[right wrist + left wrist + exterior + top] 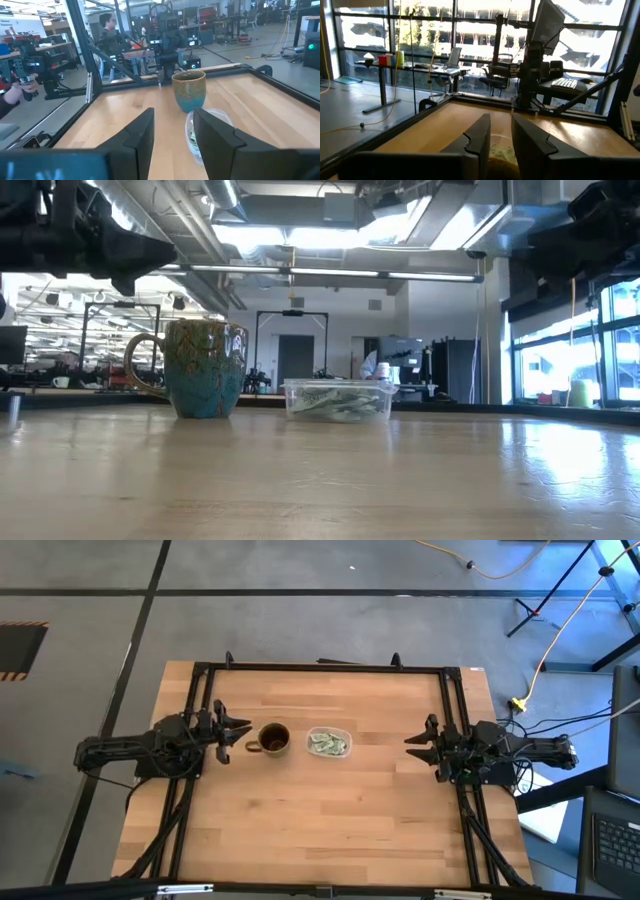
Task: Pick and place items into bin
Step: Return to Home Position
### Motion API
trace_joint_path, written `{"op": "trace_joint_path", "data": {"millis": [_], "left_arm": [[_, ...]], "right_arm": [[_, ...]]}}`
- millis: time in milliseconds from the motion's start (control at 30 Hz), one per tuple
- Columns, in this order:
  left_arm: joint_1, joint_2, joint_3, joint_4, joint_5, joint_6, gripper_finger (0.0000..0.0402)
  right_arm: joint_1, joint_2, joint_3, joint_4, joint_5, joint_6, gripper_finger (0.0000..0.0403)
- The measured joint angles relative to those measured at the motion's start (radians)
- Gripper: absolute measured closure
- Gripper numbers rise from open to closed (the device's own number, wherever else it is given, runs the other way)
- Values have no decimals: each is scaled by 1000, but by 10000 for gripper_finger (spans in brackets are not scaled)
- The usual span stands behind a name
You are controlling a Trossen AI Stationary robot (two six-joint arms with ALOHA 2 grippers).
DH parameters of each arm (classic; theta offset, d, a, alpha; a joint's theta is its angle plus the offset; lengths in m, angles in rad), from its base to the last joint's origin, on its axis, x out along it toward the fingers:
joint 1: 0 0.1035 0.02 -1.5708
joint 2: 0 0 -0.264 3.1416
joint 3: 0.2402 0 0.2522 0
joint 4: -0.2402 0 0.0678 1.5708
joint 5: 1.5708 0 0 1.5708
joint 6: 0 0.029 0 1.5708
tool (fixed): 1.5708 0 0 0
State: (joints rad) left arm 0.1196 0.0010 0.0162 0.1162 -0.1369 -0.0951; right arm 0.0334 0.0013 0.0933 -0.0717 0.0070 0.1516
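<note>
My left jaws hang parted and empty over the left edge of the bench (330,830). In the left wrist view a narrow gap shows between their two dark fingers (479,142). They are raised clear of the wood, and my left arm (130,752) is folded back outside the black frame rail.

Just beside their tips stands the brown mug (273,739), upright, its handle turned toward that arm. From above, handle and tips look apart.

Past the mug, near it but not touching, the clear bin (328,743) sits flat on the bench, roughly midway between my two arms. The packets (327,745) lie heaped inside it, pale green and white. In the low view they show through its wall.

Well apart from the bin, over the right edge of the bench, my right jaws are likewise parted and hold nothing. They are lifted off the wood and face the bin. In the right wrist view the right-hand finger partly hides the bin, with the mug directly behind it. My right arm (520,752) is tucked back beyond the rail.

Beyond the bench on the right arm's side is a desk with a keyboard (565,82), and behind it tall windows (435,30). On the left arm's side a person (107,27) is at a workstation, and a hand (15,90) grips a dark device at the picture's edge.
</note>
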Motion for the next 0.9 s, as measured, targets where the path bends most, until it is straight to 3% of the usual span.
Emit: {"op": "trace_joint_path", "data": {"millis": [500,733,900], "left_arm": [[0,1,-8,-51,-19,47,329],[0,1,-8,-46,-19,48,329],[0,1,-8,-46,-19,48,329]], "right_arm": [[0,0,1,-94,0,-1,262],[0,0,1,-152,3,-86,262],[0,0,1,-149,99,-110,262]]}}
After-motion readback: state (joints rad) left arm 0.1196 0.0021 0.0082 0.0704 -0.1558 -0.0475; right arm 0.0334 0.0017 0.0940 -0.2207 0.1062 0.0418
